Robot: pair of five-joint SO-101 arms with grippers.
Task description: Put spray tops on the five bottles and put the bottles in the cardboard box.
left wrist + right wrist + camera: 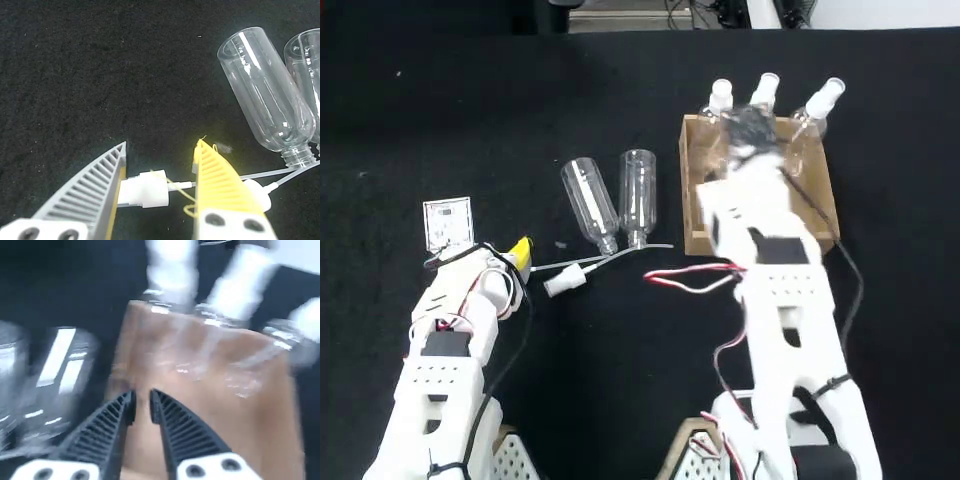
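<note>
Two clear bottles without tops lie side by side on the black table, one [590, 205] [265, 95] left of the other [638, 195] [307, 65]. My left gripper [520, 255] [161, 145] is open low over the table, its grey and yellow fingers straddling a white spray top [145, 189]. A second spray top [565, 282] [260, 192] lies just beyond the yellow finger, its thin tube running toward the bottle necks. The cardboard box [695, 190] [200, 380] holds three bottles with spray tops [764, 90]. My right gripper [723, 169] [141, 395] hovers above the box, shut and holding nothing.
A small white card [448, 222] is fixed to the left arm near the wrist. Red and white cables [690, 278] loop out from the right arm. The bare black cloth stretches to the far left and far right.
</note>
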